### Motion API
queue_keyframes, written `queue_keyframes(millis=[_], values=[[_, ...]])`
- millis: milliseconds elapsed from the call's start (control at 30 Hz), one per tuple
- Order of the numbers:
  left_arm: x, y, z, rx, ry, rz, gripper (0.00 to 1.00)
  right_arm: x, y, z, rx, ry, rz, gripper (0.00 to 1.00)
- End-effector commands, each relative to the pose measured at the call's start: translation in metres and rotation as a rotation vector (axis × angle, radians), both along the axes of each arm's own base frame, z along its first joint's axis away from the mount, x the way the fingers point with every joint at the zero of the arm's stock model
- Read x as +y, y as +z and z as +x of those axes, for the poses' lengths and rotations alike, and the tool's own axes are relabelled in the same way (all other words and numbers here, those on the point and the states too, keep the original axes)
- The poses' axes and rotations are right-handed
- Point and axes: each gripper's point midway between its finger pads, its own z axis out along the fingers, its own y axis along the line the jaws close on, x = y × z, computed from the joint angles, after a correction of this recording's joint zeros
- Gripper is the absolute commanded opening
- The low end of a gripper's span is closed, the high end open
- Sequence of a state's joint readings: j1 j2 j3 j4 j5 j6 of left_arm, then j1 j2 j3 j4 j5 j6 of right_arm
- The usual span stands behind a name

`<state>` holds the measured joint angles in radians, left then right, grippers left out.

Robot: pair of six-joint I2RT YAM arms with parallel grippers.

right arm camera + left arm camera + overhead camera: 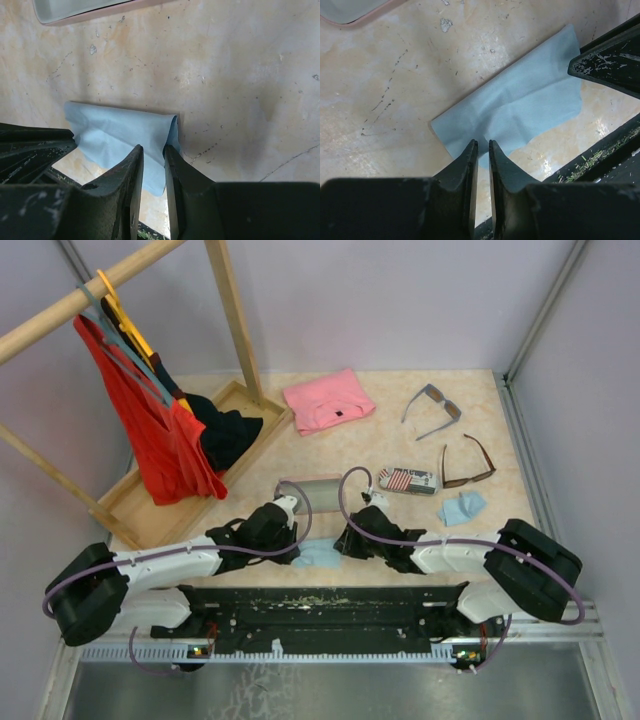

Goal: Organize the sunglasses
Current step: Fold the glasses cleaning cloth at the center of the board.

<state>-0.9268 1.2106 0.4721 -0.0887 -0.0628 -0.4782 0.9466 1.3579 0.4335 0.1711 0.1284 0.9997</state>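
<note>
L gripper point(483, 144) & R gripper point(153, 147) each nip opp. edges of blue cloth point(520, 100) at table point(380, 440) front.

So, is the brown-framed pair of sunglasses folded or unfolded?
Unfolded: the brown sunglasses have both temple arms swung out, away from the lenses.

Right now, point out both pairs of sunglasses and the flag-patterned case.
grey-blue sunglasses point(442, 400): top external view, on the front of the frame.
brown sunglasses point(480, 455): top external view, on the front of the frame.
flag-patterned case point(405, 479): top external view, middle of its lid.
</note>
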Motion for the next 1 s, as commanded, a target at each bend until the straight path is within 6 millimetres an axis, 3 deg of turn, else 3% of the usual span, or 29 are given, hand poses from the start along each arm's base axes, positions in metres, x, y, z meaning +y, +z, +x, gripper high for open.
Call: queue_keyframes(millis=[0, 567, 800, 967], values=[[-0.001, -0.003, -0.001, 0.004, -0.002, -0.012, 0.20, 0.012, 0.013, 0.007, -0.028, -0.005, 0.064, 0.24], [0.000, -0.004, -0.001, 0.007, -0.003, -0.007, 0.19, 0.006, 0.002, 0.006, -0.004, -0.016, 0.016, 0.21], [0.000, -0.005, -0.001, 0.009, -0.003, -0.003, 0.19, 0.008, 0.010, 0.009, -0.028, -0.008, 0.014, 0.05], [0.000, -0.008, -0.002, 0.015, -0.004, 0.004, 0.18, 0.009, 0.020, 0.011, -0.047, 0.003, 0.022, 0.00]])
